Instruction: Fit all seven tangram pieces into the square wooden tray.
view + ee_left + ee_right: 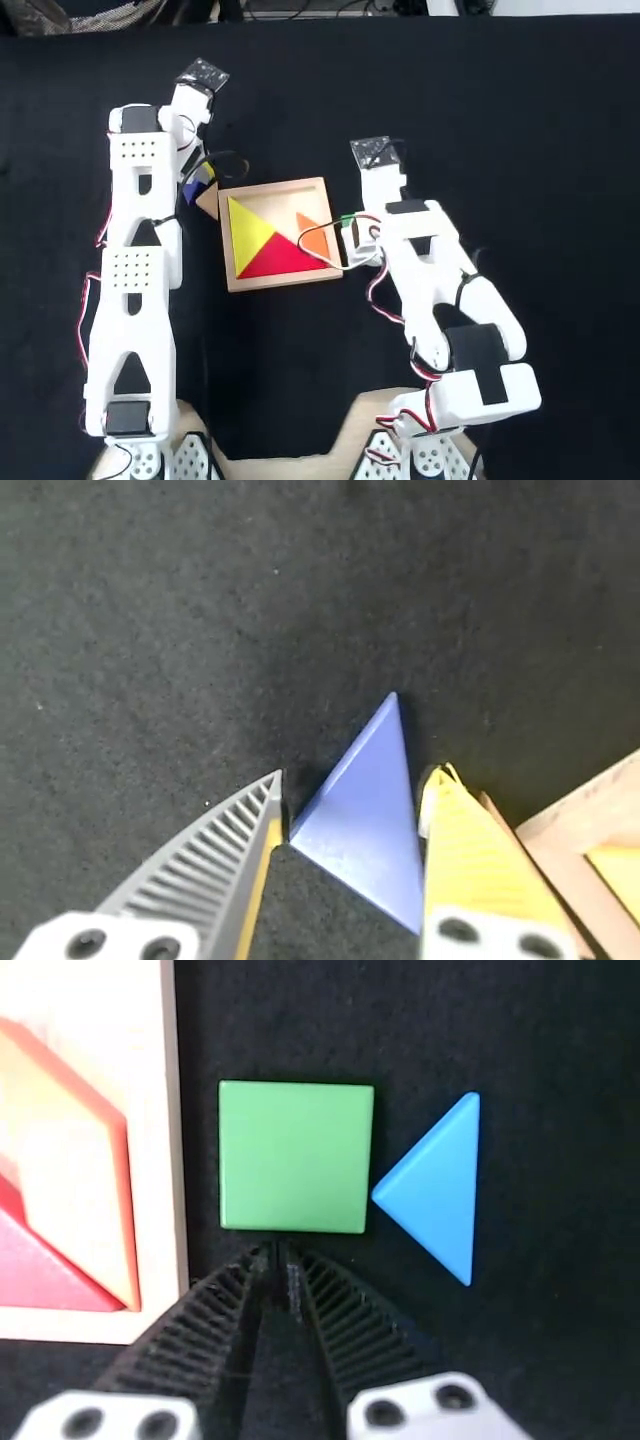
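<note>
Black cloth covers the whole work surface.

High view:
- One square wooden tray lies between the two claws. The left claw is off one corner and the right claw is at the opposite wall.
- Three pieces sit in the tray: yellow triangle, red triangle, orange piece.
- One tan triangle sits just beside the tray corner near the left claw, partly covered.
- The fingers of both claws are hard to make out from above.
- A sliver of green shows at the right claw.

Left wrist view:
- The left claw is spread, with one grey finger and one yellow finger.
- One dark blue triangle lies flat between them.
- The yellow finger is against one edge of the triangle, and the grey tip is just beside a corner.
- Beyond the yellow finger, the tray corner is cut off by the frame.

Right wrist view:
- The right claw is pressed together, its tips at the near edge of one green square. I cannot tell whether they touch.
- One light blue triangle lies just beside the square on the side away from the tray, with one corner pointing at it.
- The tray wall runs along the square's other side.
- The orange and red pieces are cut off at the frame edge.
</note>
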Available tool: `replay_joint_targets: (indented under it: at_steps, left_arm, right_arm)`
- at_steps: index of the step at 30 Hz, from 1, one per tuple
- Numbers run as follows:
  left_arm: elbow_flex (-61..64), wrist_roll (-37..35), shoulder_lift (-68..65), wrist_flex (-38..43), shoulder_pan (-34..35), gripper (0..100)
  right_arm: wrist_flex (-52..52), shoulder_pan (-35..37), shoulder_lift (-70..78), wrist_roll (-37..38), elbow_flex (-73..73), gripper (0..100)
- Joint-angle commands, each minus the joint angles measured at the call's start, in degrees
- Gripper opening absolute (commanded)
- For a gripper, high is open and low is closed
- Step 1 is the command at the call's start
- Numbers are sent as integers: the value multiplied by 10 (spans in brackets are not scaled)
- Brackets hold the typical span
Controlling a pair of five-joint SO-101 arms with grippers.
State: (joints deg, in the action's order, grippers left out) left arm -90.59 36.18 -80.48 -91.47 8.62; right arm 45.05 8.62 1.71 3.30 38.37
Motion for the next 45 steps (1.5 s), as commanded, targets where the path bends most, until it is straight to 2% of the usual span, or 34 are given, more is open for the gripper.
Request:
replay_joint_targets:
  at_steps: [1, 9, 14, 21, 30, 35, 45]
  left_arm:
    - [8, 24, 2, -28, 4, 216]
    - [-15, 12, 10, -36, 11, 222]
    - [-36, -32, 18, -36, 27, 326]
    - [-2, -31, 12, -30, 35, 310]
    - [25, -31, 12, -3, 8, 306]
    - [64, 11, 12, -3, -9, 183]
    - [65, 16, 23, -8, -6, 171]
  right_arm:
    - [-8, 10, -1, 3, -29, 11]
    - [-8, 11, -1, 3, -29, 11]
    - [-8, 11, -1, 3, -29, 11]
    - [-8, 20, -1, 3, -29, 11]
    - [-8, 29, -1, 4, -28, 11]
    - [-8, 29, -1, 4, -28, 11]
    - [-8, 28, -1, 4, -28, 11]
